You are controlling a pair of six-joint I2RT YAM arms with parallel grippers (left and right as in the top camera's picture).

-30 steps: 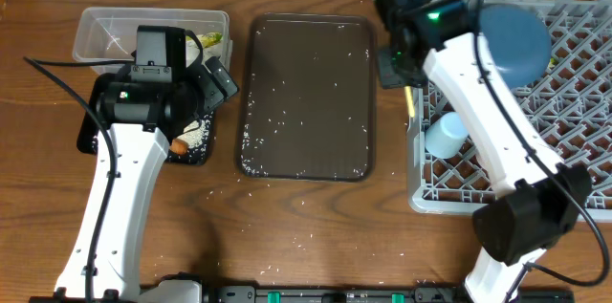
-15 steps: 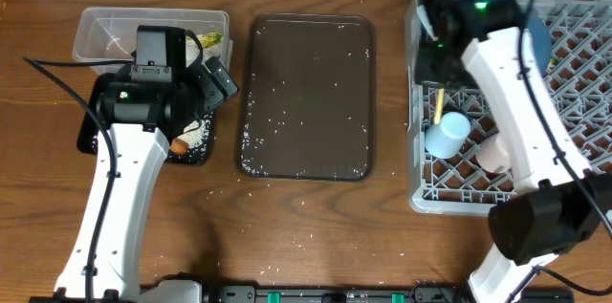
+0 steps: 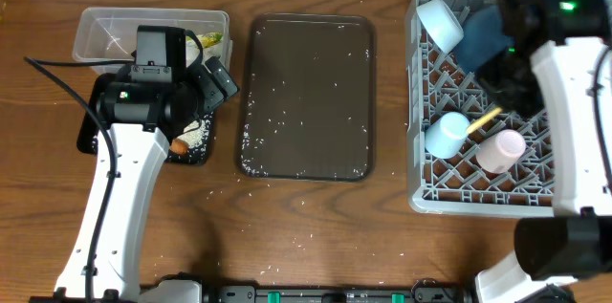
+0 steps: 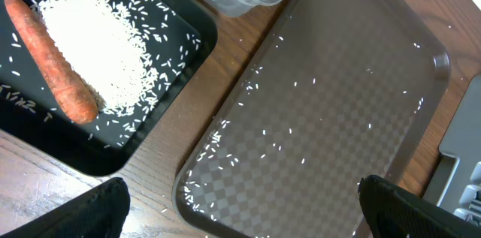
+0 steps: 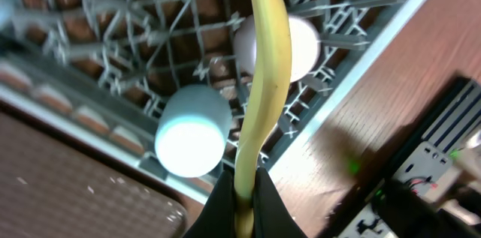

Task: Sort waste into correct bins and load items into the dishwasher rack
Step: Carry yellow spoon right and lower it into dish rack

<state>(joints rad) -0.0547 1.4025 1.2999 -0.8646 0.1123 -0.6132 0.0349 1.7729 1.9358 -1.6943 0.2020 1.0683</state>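
My right gripper (image 3: 503, 104) is shut on the handle of the small yellow spoon (image 3: 483, 119), held above the grey dishwasher rack (image 3: 421, 193). In the right wrist view the yellow spoon (image 5: 267, 65) juts up from the gripper (image 5: 244, 204) over the light blue cup (image 5: 192, 140) and the pale pink cup (image 5: 289, 43). In the rack lie a second light blue cup (image 3: 440, 21), the dark blue bowl (image 3: 483, 37), the light blue cup (image 3: 447, 136) and the pink cup (image 3: 500, 150). My left gripper (image 4: 252, 212) hangs open above the table. Beside it, the black tray (image 4: 98, 163) holds a carrot (image 4: 52, 58) and rice (image 4: 98, 50).
A dark brown serving tray (image 3: 308, 97) dotted with rice grains lies in the middle. The clear tub (image 3: 105, 31) at the back left holds a yellow-green wrapper (image 3: 212, 38). A few grains are scattered on the wooden table (image 3: 306, 236) in front.
My right arm has swung right with the yellow spoon, from the rack's left edge to over its middle. The second light blue cup now shows. The left arm has not moved.
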